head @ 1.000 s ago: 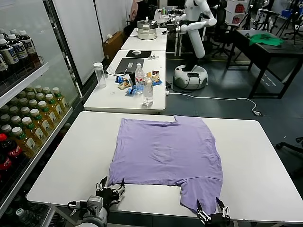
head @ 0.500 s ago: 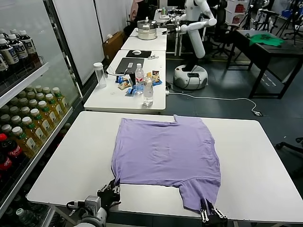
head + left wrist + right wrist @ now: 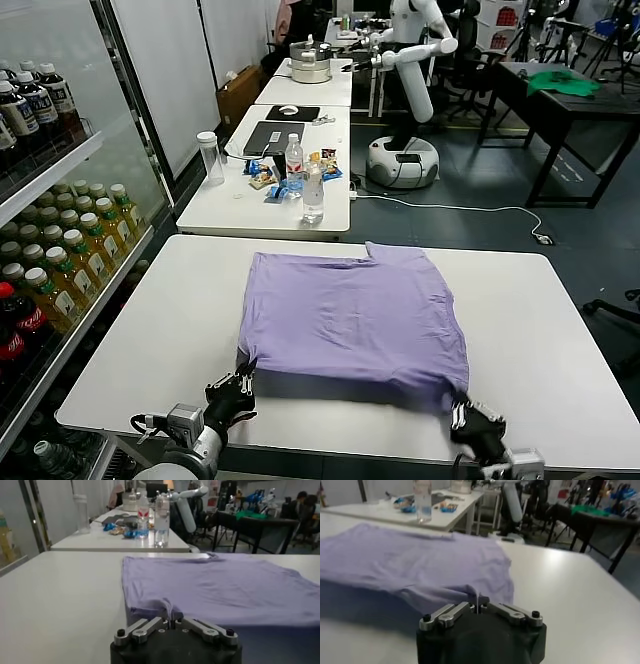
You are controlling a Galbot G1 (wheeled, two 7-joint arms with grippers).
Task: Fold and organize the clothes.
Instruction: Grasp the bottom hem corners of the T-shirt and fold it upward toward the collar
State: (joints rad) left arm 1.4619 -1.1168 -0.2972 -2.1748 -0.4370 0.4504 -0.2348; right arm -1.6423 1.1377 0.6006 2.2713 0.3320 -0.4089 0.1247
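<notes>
Two grippers pinch the near edge of one lavender T-shirt (image 3: pixel 352 318), which lies spread on the white table (image 3: pixel 160 330), plain side up, its collar toward the right. The left gripper (image 3: pixel 243 381) is closed on the shirt's near-left corner, and the left wrist view shows a small peak of cloth drawn up between its fingertips (image 3: pixel 172 621). The right gripper (image 3: pixel 464 411) is clamped on the near-right corner, where the right wrist view shows a ridge of fabric caught between its tips (image 3: pixel 478 605).

The fabric looks thin, light and limp. It should drape and sag between the two holds, wrinkle easily, and slide readily over the smooth tabletop, so I judge that uneven pulling would skew the fold. The near hem corner and the near sleeve are sensible places to hold it, since both ends of the edge then travel together.

Relative to the grippers, the body of the shirt stretches away toward the far side of the table, with the near edge lifted off the surface and casting a shadow underneath.
</notes>
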